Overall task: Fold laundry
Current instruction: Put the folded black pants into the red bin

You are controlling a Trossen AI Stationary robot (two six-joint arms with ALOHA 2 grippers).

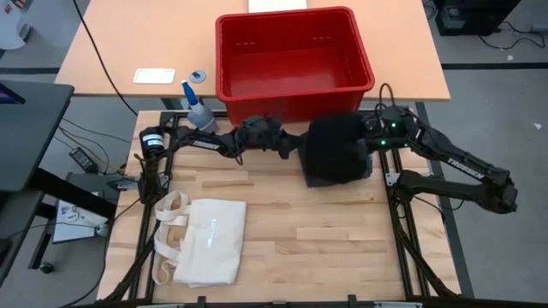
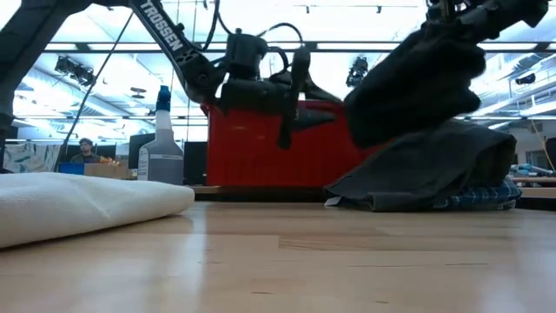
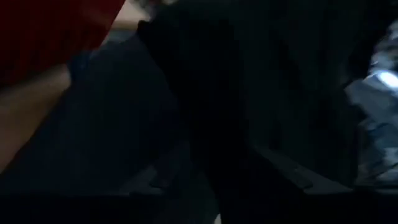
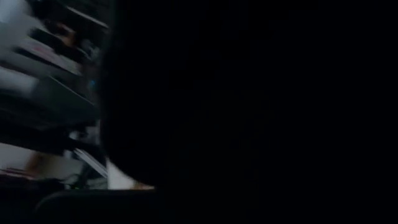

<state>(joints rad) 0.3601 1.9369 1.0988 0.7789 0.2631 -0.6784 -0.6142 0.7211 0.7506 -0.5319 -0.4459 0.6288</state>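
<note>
The dark charcoal garment (image 1: 336,150) (image 2: 408,83) hangs bunched above the table's far right part, in front of the red basket. My right gripper (image 2: 447,13) is shut on it at its top, and the cloth covers the right wrist view. Under it on the table lie a grey garment (image 2: 434,169) and, beneath that, the blue-and-white plaid one (image 2: 482,198). My left gripper (image 1: 289,147) (image 2: 300,104) hovers above the table just left of the dark garment. My right gripper holds the dark garment by its upper part (image 2: 434,35), coming in from the table's right side. The cloth itself hides the place of contact. The garment is lifted and hangs slack and bunched below the gripper, its lower part just over the grey garment on the table.
The red basket (image 1: 224,60) (image 2: 261,148) stands beyond the table's far edge. A cream tote bag (image 1: 210,239) (image 2: 78,204) lies flat on the near left part. A spray bottle (image 1: 199,107) (image 2: 161,148) stands at the far left. Bare wood shows in the near middle and right.
</note>
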